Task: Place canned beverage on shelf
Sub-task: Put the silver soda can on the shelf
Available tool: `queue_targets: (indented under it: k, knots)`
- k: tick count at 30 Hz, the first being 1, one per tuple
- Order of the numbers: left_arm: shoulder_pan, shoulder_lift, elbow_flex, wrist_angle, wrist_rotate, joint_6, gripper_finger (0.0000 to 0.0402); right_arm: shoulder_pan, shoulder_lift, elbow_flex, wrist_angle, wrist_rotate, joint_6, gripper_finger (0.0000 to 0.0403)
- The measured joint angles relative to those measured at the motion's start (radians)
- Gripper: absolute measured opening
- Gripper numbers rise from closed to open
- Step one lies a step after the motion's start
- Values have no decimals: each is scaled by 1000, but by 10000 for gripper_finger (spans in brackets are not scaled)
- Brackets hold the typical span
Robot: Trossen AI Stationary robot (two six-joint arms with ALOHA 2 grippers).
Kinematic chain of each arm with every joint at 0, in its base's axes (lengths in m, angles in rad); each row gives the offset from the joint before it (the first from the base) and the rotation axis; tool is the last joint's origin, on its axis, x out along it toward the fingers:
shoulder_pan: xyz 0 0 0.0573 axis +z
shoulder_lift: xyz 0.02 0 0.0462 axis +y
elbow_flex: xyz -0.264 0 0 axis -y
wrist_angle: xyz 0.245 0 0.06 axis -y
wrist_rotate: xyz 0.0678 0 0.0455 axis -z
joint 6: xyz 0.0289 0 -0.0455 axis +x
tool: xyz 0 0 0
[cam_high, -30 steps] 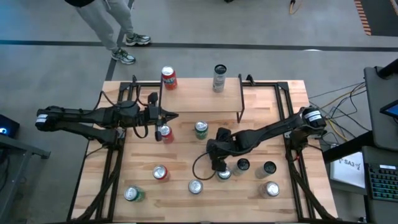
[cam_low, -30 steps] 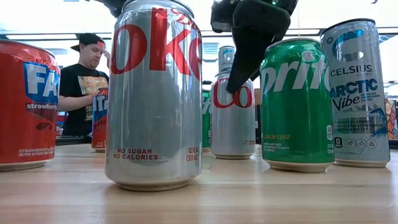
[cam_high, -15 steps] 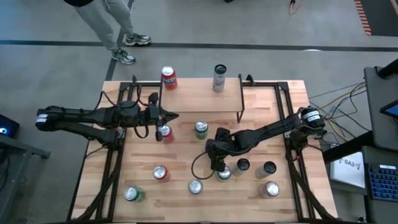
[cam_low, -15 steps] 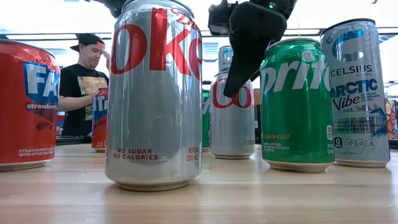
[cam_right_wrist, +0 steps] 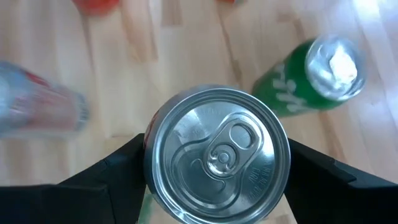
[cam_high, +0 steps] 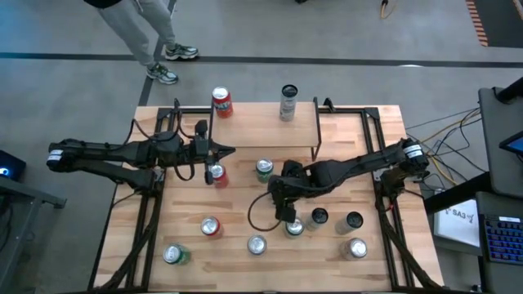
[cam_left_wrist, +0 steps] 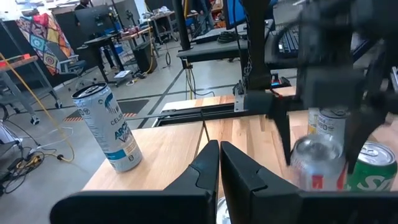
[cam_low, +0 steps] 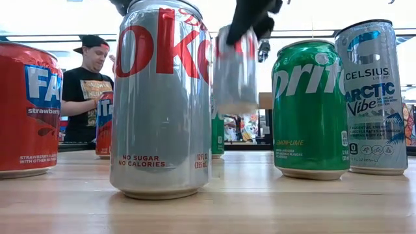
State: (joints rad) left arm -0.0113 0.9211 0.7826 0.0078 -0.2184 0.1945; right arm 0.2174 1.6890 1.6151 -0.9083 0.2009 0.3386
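Observation:
My right gripper [cam_high: 288, 219] is shut on a silver canned beverage with red lettering [cam_low: 235, 68], which hangs above the near middle of the table; its top fills the right wrist view [cam_right_wrist: 217, 152]. The shelf [cam_high: 261, 129], a light-wood board on black legs, stands at the table's far side with a red can [cam_high: 221, 102] and a tall pale can [cam_high: 288, 102] upright on it. My left gripper [cam_high: 230, 151] waits shut and level at the shelf's left end, touching nothing. My right gripper pinches the can between its two fingers [cam_right_wrist: 118, 171], on opposite sides of the wall just under the top rim [cam_right_wrist: 151, 177]. The fingers come from above, slanting down. The can hangs about upright below them, its bottom [cam_low: 234, 109] clear of the table.
Several more cans stand on the table: a green one [cam_high: 264, 169] and a red one [cam_high: 216, 174] in front of the shelf, others along the near edge [cam_high: 257, 244], two dark ones [cam_high: 353, 220] to the right. A person [cam_low: 90, 84] is behind the table.
My right gripper has gone up, taking the silver can with it. The can stood on the table half a second ago and now hangs clear of it, still about upright.

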Motion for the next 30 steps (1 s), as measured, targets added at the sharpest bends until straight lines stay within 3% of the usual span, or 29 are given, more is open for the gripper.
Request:
queue_targets:
  k: [13, 22, 30]
  knots:
    - [0, -1, 0, 37, 0, 36, 0, -146, -4, 355, -105, 0, -148, 285]
    - [0, -1, 0, 37, 0, 33, 0, -323, -3, 374, -105, 0, -272, 285]
    - [0, 5, 0, 56, 0, 32, 0, -449, 6, 364, -98, -104, -288, 285]
